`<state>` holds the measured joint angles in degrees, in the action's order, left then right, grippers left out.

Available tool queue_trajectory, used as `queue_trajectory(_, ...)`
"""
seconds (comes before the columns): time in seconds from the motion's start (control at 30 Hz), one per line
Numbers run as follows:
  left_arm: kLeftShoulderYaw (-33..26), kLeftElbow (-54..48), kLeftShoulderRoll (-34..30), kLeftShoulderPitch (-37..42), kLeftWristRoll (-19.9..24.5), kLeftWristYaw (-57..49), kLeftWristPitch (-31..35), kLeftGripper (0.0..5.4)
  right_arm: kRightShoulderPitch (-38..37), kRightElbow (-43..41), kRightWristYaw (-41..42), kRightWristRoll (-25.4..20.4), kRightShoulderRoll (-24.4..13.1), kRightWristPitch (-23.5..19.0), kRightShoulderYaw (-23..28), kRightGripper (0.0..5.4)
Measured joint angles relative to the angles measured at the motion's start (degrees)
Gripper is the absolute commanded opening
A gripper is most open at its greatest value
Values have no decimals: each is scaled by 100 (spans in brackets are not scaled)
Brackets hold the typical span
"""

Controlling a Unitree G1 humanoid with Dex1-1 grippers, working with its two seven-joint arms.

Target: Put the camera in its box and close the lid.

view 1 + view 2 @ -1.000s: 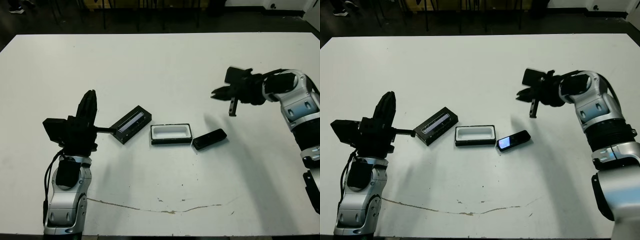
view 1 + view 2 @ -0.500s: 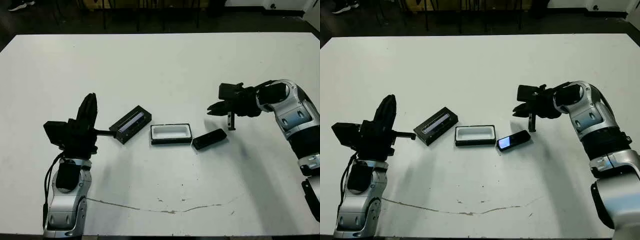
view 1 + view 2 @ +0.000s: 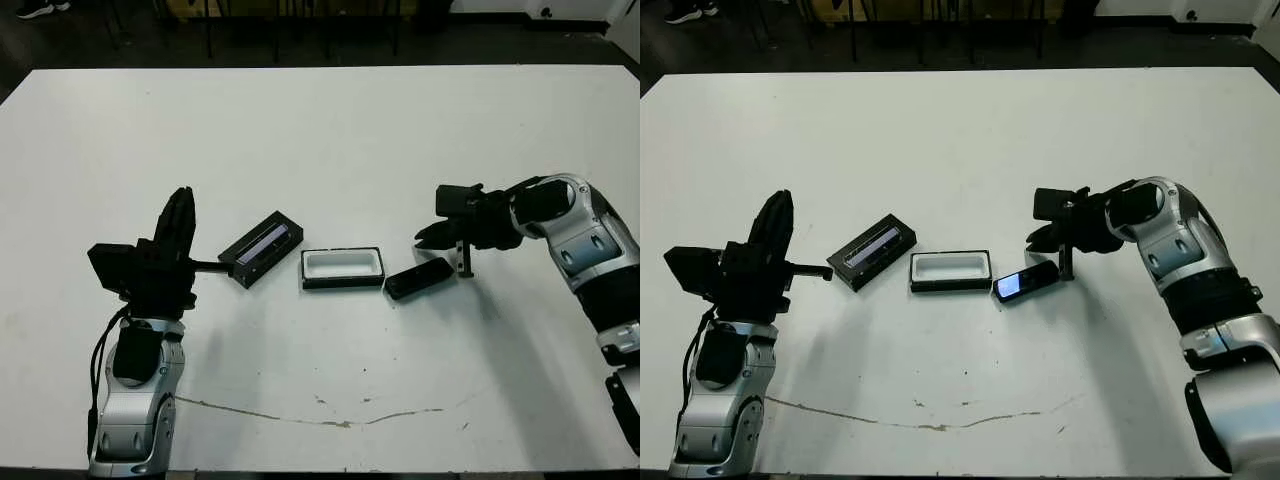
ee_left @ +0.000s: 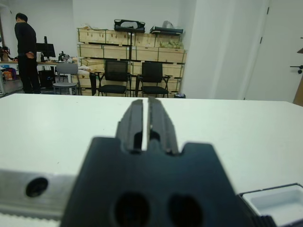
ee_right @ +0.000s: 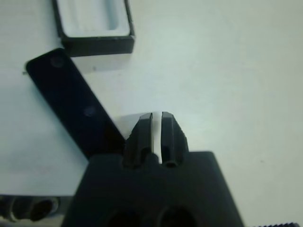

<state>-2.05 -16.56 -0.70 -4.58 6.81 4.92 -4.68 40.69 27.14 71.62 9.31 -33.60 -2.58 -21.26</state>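
Note:
The camera (image 3: 418,278), a small black bar, lies flat on the table just right of the box (image 3: 343,268), an open black tray with a white lining. The lid (image 3: 262,248), black with a shiny strip, lies at an angle left of the box. My right gripper (image 3: 422,238) hovers low just behind the camera's right half, its fingers shut on nothing. In the right wrist view the camera (image 5: 71,101) and the box's end (image 5: 97,46) lie beside the shut fingertips (image 5: 156,115). My left gripper (image 3: 182,200) is shut and holds nothing, raised to the left of the lid.
The white table (image 3: 320,140) stretches wide behind the objects. A thin crack line (image 3: 330,420) runs near its front edge. Beyond the far edge, in the left wrist view, stand chairs (image 4: 113,78), shelves and a person (image 4: 26,52). That view also catches the box's corner (image 4: 279,203).
My right gripper has come down and toward me, from above the table behind the camera to just over it. The left arm, camera, box and lid have stayed put.

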Motion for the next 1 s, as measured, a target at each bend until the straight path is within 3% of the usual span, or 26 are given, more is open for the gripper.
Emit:
queue_trajectory(0.57, 29, -2, 9, -10, -9, -40, -16, 3, -405, -558, 101, -227, -328, -200, 155, 0)
queue_trajectory(1.0, 23, -30, 7, -18, -24, -57, 7, 3, -937, -1164, 257, -770, -683, -618, 495, 0)
